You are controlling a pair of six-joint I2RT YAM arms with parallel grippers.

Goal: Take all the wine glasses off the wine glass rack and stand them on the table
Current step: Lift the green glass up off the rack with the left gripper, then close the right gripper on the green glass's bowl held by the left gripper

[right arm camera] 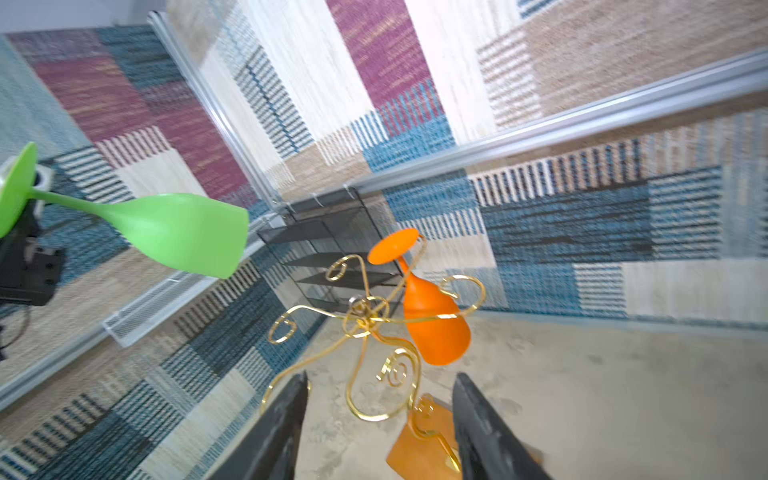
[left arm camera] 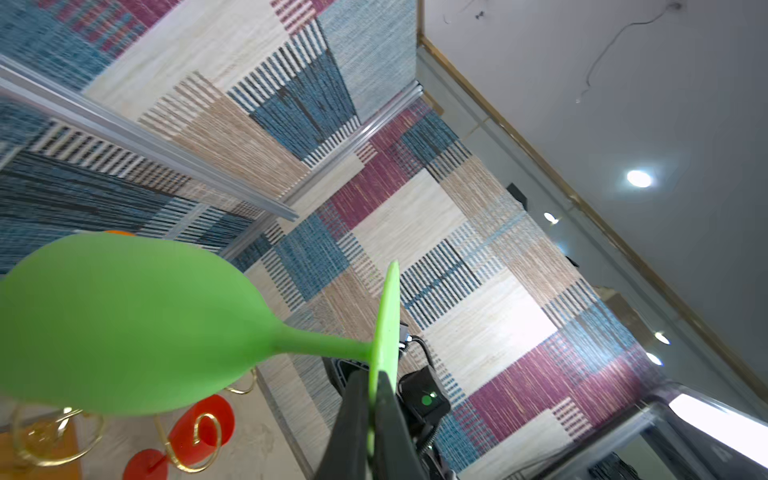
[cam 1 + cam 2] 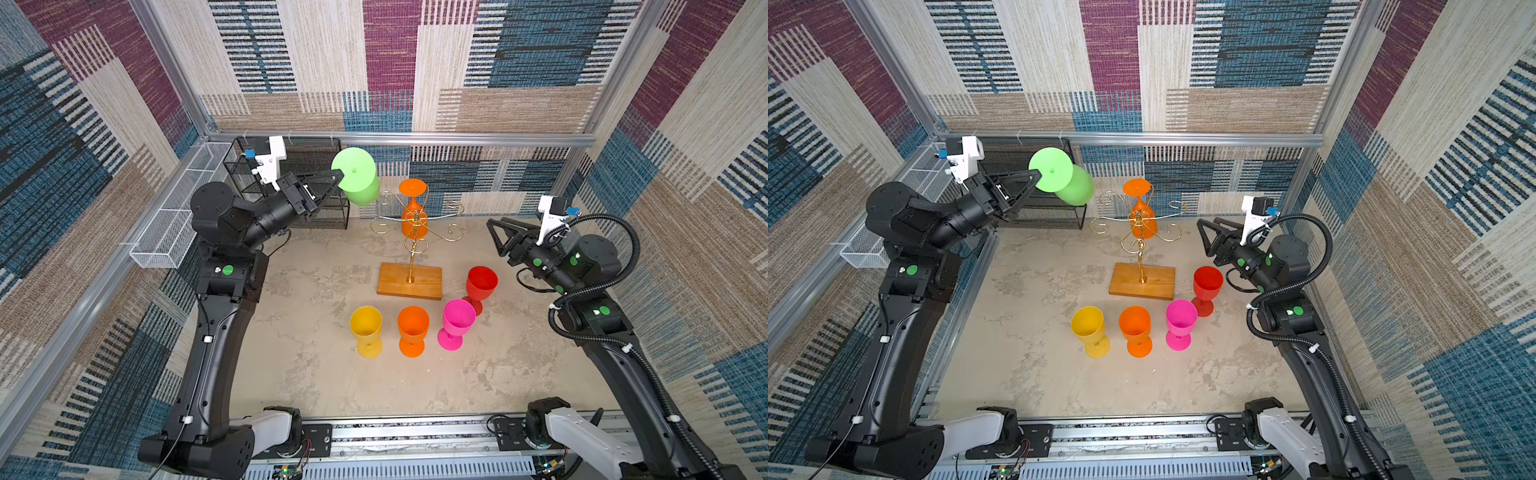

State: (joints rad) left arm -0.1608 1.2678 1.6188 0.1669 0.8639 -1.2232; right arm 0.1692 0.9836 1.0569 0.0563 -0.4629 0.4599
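Observation:
My left gripper [image 3: 338, 178] [image 3: 1036, 176] [image 2: 376, 386] is shut on the flat foot of a green wine glass [image 3: 360, 185] [image 3: 1074, 188] [image 2: 124, 324] [image 1: 178, 232]. The glass lies nearly sideways in the air, up and left of the wine glass rack [image 3: 415, 226] [image 3: 1140, 235] [image 1: 365, 320], and touches none of its gold arms. An orange wine glass [image 3: 414, 210] [image 3: 1143, 216] [image 1: 436, 320] hangs upside down on the rack's far side. My right gripper [image 3: 494, 237] [image 3: 1205, 239] [image 1: 381, 376] is open and empty, to the right of the rack.
Yellow [image 3: 365, 330], orange [image 3: 412, 330] and pink glasses stand upright in front of the rack's wooden base [image 3: 390, 286], and a red one to the right of it. A black mesh shelf unit [image 3: 316, 166] sits at the back left, with a white wire basket [image 3: 166, 245] along the left wall.

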